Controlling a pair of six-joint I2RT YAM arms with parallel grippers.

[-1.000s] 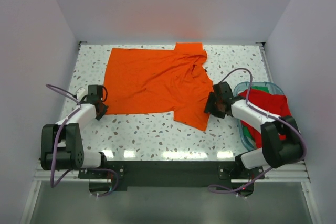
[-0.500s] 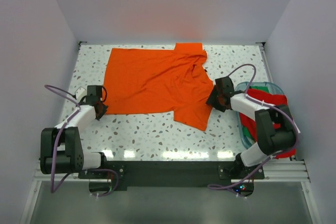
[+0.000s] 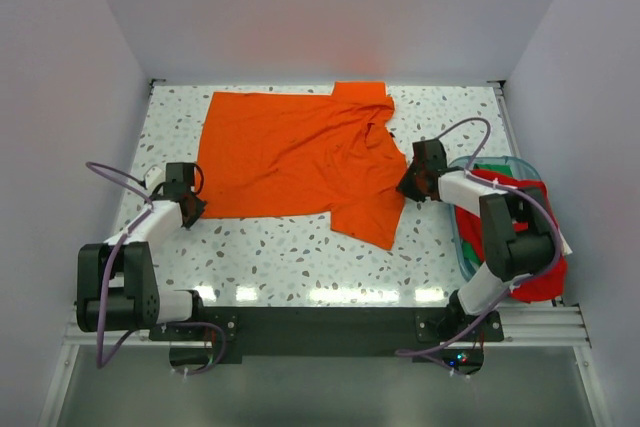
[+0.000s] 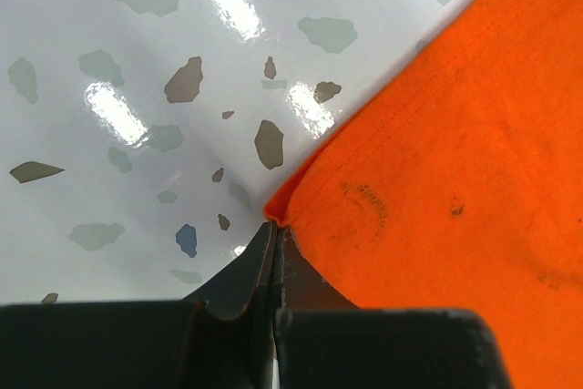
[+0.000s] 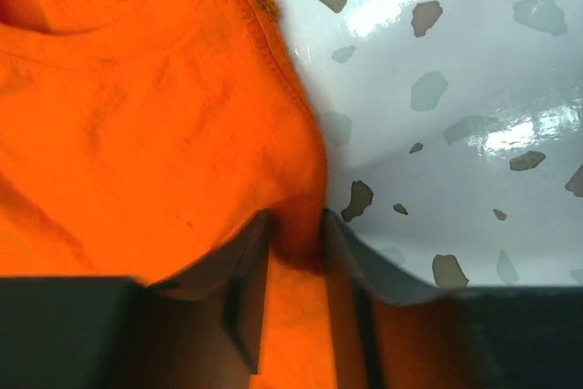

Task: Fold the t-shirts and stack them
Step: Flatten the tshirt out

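The bright orange t-shirt (image 3: 290, 157) lies spread flat across the middle of the table. My left gripper (image 3: 194, 211) is shut on its near left hem corner (image 4: 276, 216), its jaws pressed together over the cloth. My right gripper (image 3: 404, 189) is at the shirt's right edge. In the right wrist view its fingers (image 5: 260, 243) straddle a raised fold of orange cloth (image 5: 296, 225), with a gap still between them. The deeper red t-shirt (image 3: 520, 209) is heaped in the bin at the right.
The clear teal-rimmed bin (image 3: 463, 252) stands at the right edge, under my right arm, with some green cloth (image 3: 492, 166) at its far end. Bare speckled tabletop (image 3: 290, 252) lies in front of the orange shirt. White walls enclose the table.
My right gripper has slid a little farther away along the shirt's right edge and its elbow has swung over the bin. The left arm and the shirt have stayed put.
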